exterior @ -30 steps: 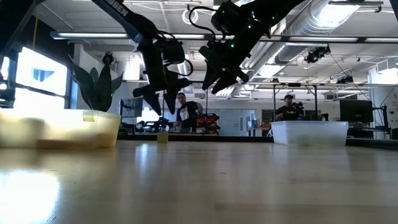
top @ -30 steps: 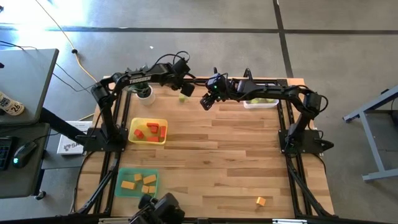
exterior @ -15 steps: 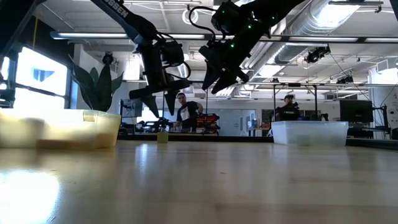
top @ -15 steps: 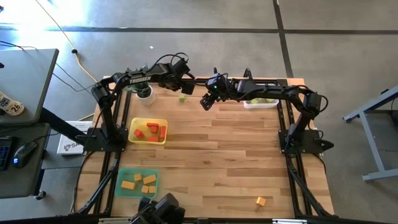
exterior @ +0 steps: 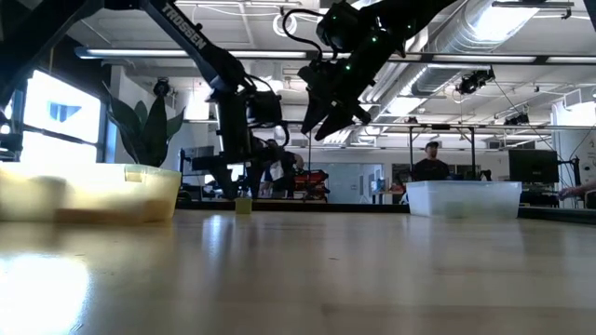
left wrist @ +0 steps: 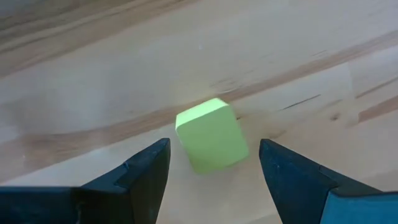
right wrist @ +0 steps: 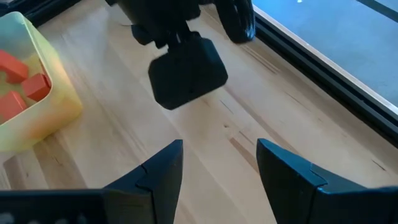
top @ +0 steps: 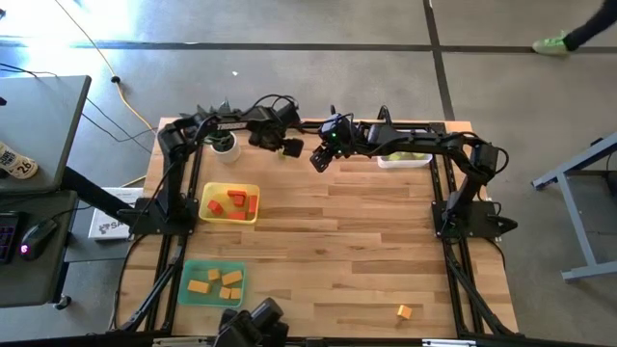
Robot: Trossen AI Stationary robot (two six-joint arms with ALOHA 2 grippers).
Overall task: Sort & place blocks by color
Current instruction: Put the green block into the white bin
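A light green cube (left wrist: 211, 135) rests flat on the wooden table near its far edge. It also shows in the low view (exterior: 243, 205). My left gripper (left wrist: 214, 152) is open and hangs just above it, one finger on either side, with gaps to the cube. In the high view, my left gripper (top: 292, 148) hides most of the cube. My right gripper (top: 318, 161) is open and empty, raised above the table just to the right of the left one (exterior: 331, 121). A lone orange block (top: 404, 311) lies near the near edge.
The yellow tray (top: 229, 203) holds red blocks, and the green tray (top: 212, 282) holds orange blocks, both on the left side. The clear tray (top: 405, 159) with green blocks stands at the far right. A potted plant (top: 224, 145) stands at the far left. People show in the room behind the table.
My left gripper has come down toward the green cube and shifted a little toward the near edge, so its open fingers now stand on either side of the cube. The cube has stayed in place.
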